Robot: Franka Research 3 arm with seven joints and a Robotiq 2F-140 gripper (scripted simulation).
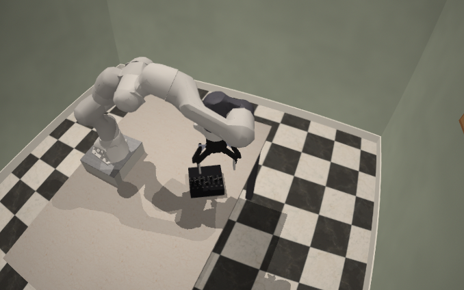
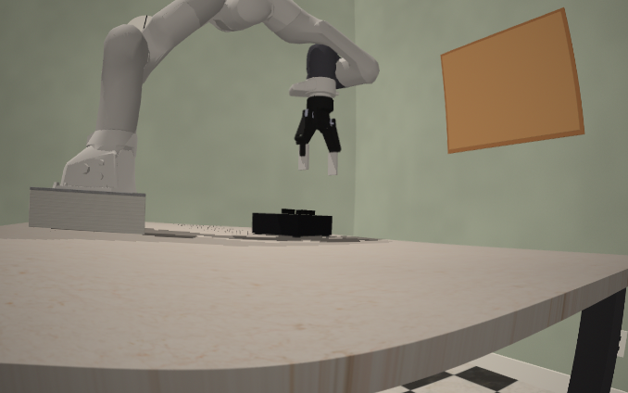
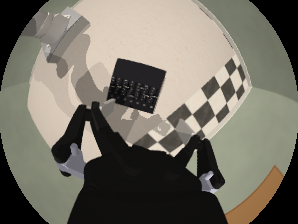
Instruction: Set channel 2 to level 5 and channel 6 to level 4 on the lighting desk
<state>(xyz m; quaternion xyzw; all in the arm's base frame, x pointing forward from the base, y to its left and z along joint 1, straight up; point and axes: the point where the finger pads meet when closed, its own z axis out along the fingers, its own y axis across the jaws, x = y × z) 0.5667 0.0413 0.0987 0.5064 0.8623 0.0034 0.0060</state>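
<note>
Exterior view: one end effector point(image 2: 318, 166), fingers spread and empty, above one lighting desk point(image 2: 291, 224).

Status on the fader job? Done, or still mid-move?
Looks done: the gripper hangs open and empty, well above the lighting desk, which stands flat on the table. In hand: nothing. Left: checking channels 2 and 6; the fader caps are too small to read.
</note>
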